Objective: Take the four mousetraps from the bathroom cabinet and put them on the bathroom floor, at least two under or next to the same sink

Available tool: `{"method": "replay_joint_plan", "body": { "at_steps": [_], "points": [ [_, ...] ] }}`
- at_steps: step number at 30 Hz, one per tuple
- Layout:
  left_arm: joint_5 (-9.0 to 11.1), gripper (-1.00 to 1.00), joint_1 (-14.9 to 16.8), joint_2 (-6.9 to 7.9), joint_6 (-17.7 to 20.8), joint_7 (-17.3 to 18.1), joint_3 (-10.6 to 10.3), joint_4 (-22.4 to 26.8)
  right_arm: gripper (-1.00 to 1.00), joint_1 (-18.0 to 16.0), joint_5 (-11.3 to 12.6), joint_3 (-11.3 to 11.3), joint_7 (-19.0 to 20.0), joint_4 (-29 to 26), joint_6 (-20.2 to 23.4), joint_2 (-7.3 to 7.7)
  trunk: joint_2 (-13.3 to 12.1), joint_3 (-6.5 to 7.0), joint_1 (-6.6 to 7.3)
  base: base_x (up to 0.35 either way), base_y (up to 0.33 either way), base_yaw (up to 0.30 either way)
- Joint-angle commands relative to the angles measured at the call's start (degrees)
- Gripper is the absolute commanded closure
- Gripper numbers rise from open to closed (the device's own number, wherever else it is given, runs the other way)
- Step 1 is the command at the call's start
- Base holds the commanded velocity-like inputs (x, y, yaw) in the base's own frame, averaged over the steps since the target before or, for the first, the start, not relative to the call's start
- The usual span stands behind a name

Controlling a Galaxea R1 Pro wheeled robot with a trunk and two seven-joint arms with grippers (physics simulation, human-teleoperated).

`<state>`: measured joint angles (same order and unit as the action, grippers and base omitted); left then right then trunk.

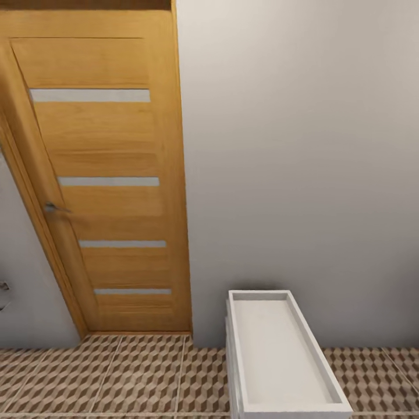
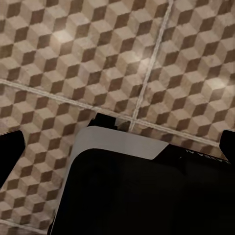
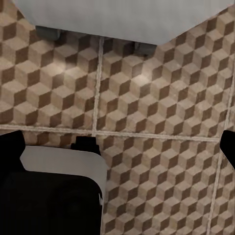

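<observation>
Left wrist view shows both fingertips at the frame's edges over the bathroom floor (image 2: 98, 54) — jaws wide, empty; the right gripper (image 3: 122, 144) likewise. Head view: a white cabinet (image 1: 279, 349) against a grey wall (image 1: 302, 145), beside a wooden door (image 1: 105, 174).

door: I see the door (image 1: 105, 174) in the upper left of my head view, set in the wall (image 1: 297, 151).
wall: it fills the upper right, beside the door.
cabinet: the cabinet (image 1: 279, 355) sits at the lower middle, its far end against the wall.
bathroom floor: the bathroom floor (image 1: 116, 378) runs along the bottom, left and right of the cabinet, and lies under my wrists.
</observation>
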<state>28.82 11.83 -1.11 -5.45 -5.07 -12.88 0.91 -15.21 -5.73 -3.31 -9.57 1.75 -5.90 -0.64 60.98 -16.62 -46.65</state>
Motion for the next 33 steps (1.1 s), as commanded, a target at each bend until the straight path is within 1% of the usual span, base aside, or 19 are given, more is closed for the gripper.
{"method": "replay_joint_plan", "body": {
  "at_steps": [1,33],
  "points": [
    [0.43,-1.00,0.04,-0.02,-0.15,-0.21,-0.48,-0.03,-1.00,-0.08,-0.51,-0.29,-0.36,0.19,-0.17,-0.01,0.04,-0.07,0.00,0.000,0.000,0.282],
    [0.37,-1.00,0.04,-0.04,-0.19,-0.20,-0.48,-0.03,-1.00,-0.08,-0.51,-0.29,-0.88,0.19,0.00,-0.06,0.04,-0.07,0.00,0.000,0.000,0.282]
  ]
}}
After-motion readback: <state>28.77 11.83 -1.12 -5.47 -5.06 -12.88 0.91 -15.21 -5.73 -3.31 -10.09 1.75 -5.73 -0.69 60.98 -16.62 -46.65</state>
